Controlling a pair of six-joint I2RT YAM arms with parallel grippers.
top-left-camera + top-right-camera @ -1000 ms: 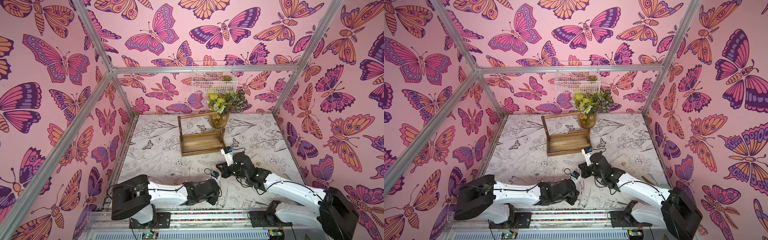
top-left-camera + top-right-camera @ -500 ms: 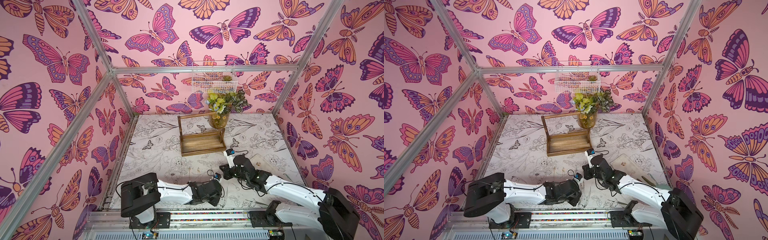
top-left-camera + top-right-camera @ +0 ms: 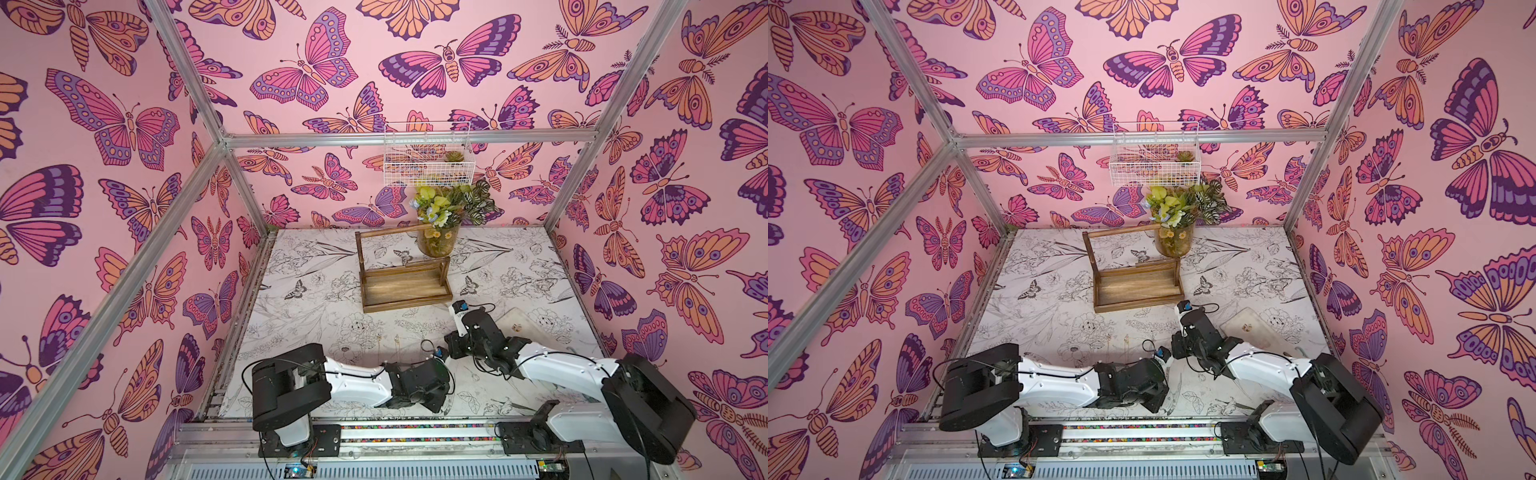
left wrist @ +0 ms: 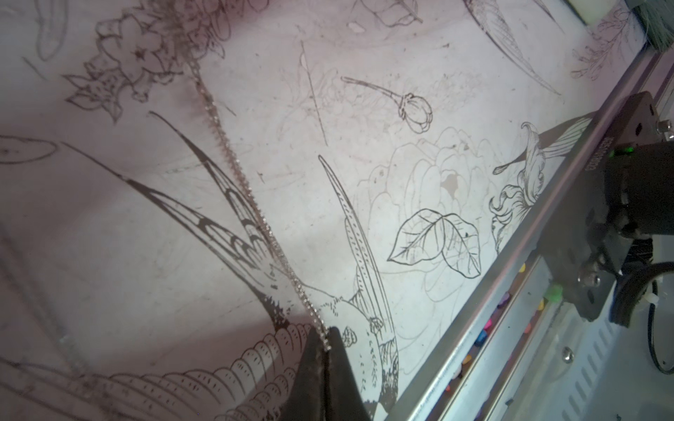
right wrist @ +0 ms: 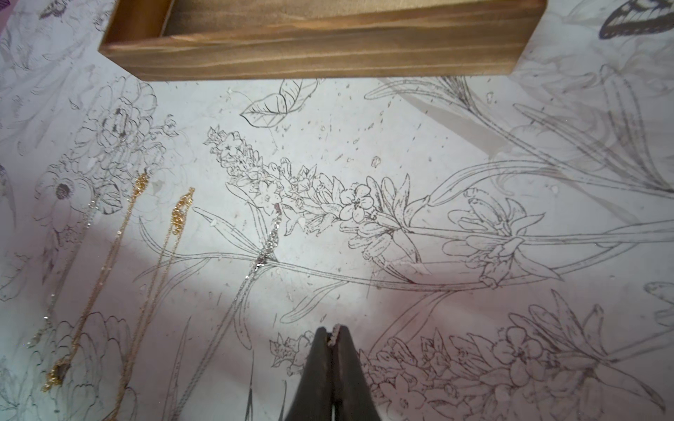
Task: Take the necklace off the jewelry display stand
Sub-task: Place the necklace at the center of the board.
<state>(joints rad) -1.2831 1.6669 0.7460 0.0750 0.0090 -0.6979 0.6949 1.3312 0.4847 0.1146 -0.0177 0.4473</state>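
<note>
Left arm (image 3: 357, 384) sits closer to right arm (image 3: 561, 368) than before. Left end effector (image 4: 326, 339) closed on rhinestone necklace (image 4: 233, 160), chain stretching out from its tips. Right end effector (image 5: 332, 333) closed, pinching a chain end (image 5: 333, 337); jewelry display stand (image 5: 321, 54) directly ahead.

Bright even top views, dim pinkish wrist views, soft shadows, blurred edges
</note>
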